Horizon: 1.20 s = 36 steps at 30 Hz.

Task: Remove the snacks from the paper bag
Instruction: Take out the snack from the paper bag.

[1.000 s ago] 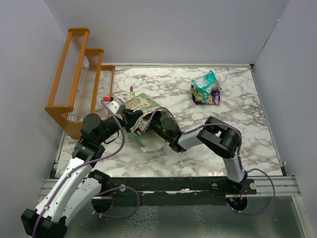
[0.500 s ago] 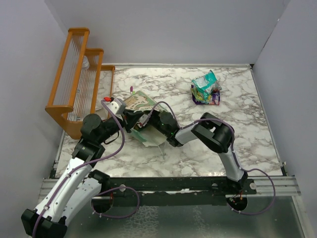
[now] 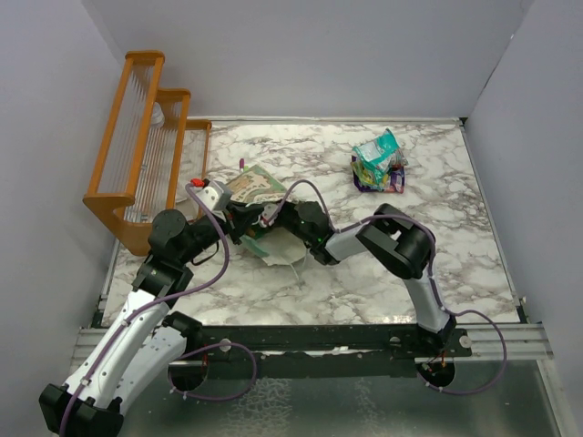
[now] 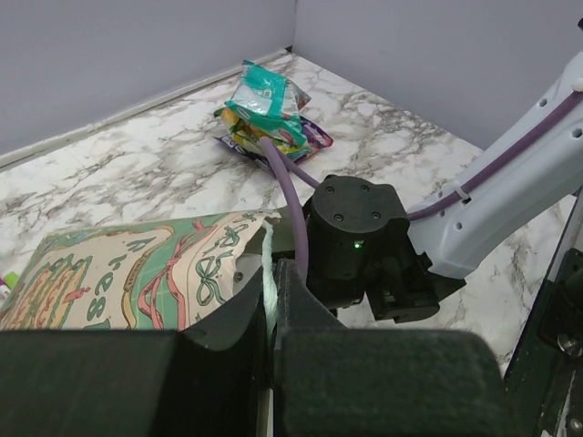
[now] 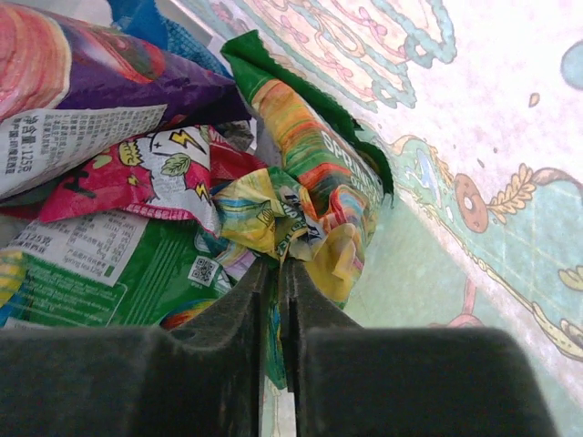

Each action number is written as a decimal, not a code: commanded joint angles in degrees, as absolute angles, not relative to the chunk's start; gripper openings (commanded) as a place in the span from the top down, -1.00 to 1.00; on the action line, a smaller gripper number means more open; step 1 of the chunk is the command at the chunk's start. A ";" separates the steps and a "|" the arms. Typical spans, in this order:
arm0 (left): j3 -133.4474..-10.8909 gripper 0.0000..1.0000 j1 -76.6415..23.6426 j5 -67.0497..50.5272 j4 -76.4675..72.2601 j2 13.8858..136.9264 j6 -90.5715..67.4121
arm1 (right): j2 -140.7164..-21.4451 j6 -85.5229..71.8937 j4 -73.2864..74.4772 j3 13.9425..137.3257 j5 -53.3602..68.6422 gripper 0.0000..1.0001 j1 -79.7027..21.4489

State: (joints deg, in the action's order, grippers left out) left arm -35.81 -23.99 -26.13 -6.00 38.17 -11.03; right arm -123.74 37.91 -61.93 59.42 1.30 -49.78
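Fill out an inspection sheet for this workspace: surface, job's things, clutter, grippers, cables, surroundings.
Surface: marble table, no spills seen.
Job's things: bag lying on its side at centre-left, mouth toward the right arm; snacks piled at far right; more packets inside the bag.
Clutter: orange rack at far left; purple-capped marker behind the bag.
Grippers: left gripper shut on the bag's twisted handle; right gripper inside the bag, shut on a yellow-green packet.
Cables: purple cables run along both arms; none seen snagged.
Surroundings: plain grey walls on three sides.
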 commanded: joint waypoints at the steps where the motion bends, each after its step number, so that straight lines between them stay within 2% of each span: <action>1: -35.77 1.00 -23.64 -27.24 -8.96 37.83 -11.58 | -118.40 36.61 -60.13 56.73 4.17 0.87 -49.30; 4: -35.85 1.00 -23.64 -27.13 -8.94 38.34 -11.65 | -115.52 35.62 -60.13 53.96 5.42 0.97 -49.59; 19: -36.11 1.00 -23.64 -24.45 -8.24 39.38 -12.08 | -107.90 31.56 -62.40 43.92 3.03 0.98 -52.73; 27: -36.77 1.00 -23.64 -21.06 -10.19 39.28 -15.86 | -102.76 27.67 -61.85 42.09 -0.36 0.98 -54.14; 31: -36.28 1.00 -23.64 -20.95 -15.73 39.06 -19.57 | -100.90 22.83 -61.65 41.99 2.32 0.98 -54.38; 36: -37.96 1.00 -23.65 -20.46 -15.66 40.50 -20.52 | -98.47 22.04 -57.72 42.53 1.97 0.98 -55.06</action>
